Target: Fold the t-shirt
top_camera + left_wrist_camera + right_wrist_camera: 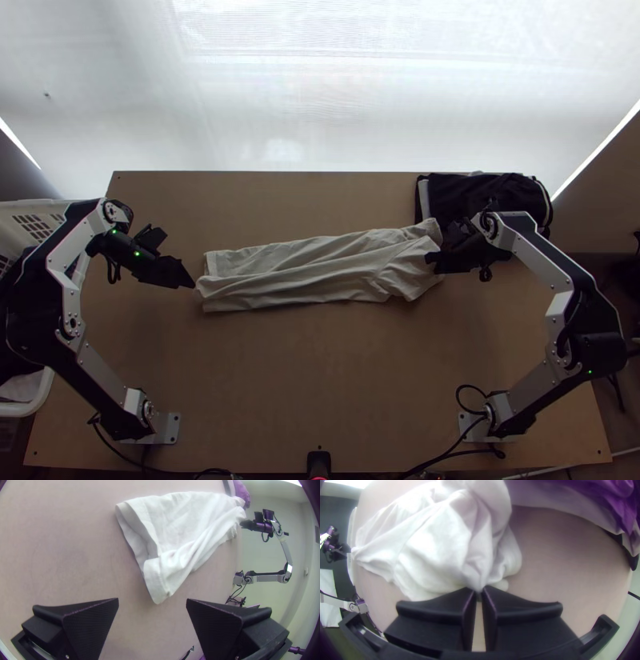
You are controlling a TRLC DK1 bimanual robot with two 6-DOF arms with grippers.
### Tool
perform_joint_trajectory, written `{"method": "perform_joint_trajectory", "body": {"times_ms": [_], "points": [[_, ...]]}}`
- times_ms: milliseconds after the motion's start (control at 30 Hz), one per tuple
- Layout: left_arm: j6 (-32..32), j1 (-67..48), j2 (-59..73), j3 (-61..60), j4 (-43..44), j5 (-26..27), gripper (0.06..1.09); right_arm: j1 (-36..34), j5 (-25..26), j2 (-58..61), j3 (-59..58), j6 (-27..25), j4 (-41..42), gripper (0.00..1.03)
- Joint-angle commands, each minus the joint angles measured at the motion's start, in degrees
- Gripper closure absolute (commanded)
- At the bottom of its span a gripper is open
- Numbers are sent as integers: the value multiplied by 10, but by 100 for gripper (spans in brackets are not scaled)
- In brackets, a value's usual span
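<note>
- Find the pale t-shirt (320, 268) lengthwise across the middle of the bench (320, 368), laid in a long, narrow strip with lengthwise folds, rumpled toward its right end.
- Note open room along the whole near side, between shirt and near edge, and a shallower open stretch between shirt and far edge.
- Expect less space at the far right: crowded by a dark bundle of cloth (456, 196) in the corner, reaching the side edge and lying close to the shirt's right end.
- Mind a white basket (48, 204) beside the left edge, partly behind the left arm.
- See the left end effector (179, 260) at the shirt's left end, spread wide in its wrist view, with a corner of cloth just ahead of the gap; gripping nothing.
- See the right end effector (430, 258) at the shirt's right end, brought together at the tips in its wrist view and clamped on a small pinch of the cloth, with loose folds bunched around the hold.
</note>
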Motion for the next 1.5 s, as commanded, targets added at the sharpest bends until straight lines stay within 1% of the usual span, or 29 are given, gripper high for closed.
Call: {"method": "perform_joint_trajectory", "body": {"times_ms": [0,100,200,367,500,633,667,700,800,933,1033,1167,1267,1333,1467], "points": [[13,15,-4,1,-13,0,10,-5,1,-44,-3,2,-43,100],[15,22,-4,0,-13,1,10,0,0,-66,32,6,-112,100],[17,23,0,0,-13,1,10,21,-4,-62,87,21,-143,100],[15,6,-1,1,-13,2,10,44,-9,16,200,43,-174,100],[17,6,-8,2,-20,0,10,49,-9,101,275,56,-179,100],[24,19,-14,1,-25,-1,10,49,-8,160,318,56,-193,100],[27,24,-16,1,-25,-2,10,49,-8,166,318,55,-201,96],[29,29,-18,2,-27,-2,10,46,-8,166,317,56,-217,85],[37,49,-23,2,-30,-3,10,34,-9,140,294,63,-276,68],[47,70,-24,1,-31,-3,10,23,-8,54,221,74,-304,66],[48,71,-20,0,-31,-3,10,22,-6,2,170,88,-308,66],[43,53,-19,2,-30,-2,10,44,-6,-24,105,111,-308,67],[36,40,-19,6,-30,-1,10,75,-9,-23,46,118,-280,67],[33,35,-20,9,-30,-1,10,93,-21,-22,13,123,-251,67],[32,35,-21,10,-31,-2,10,111,-39,3,-7,126,-207,67]]}}
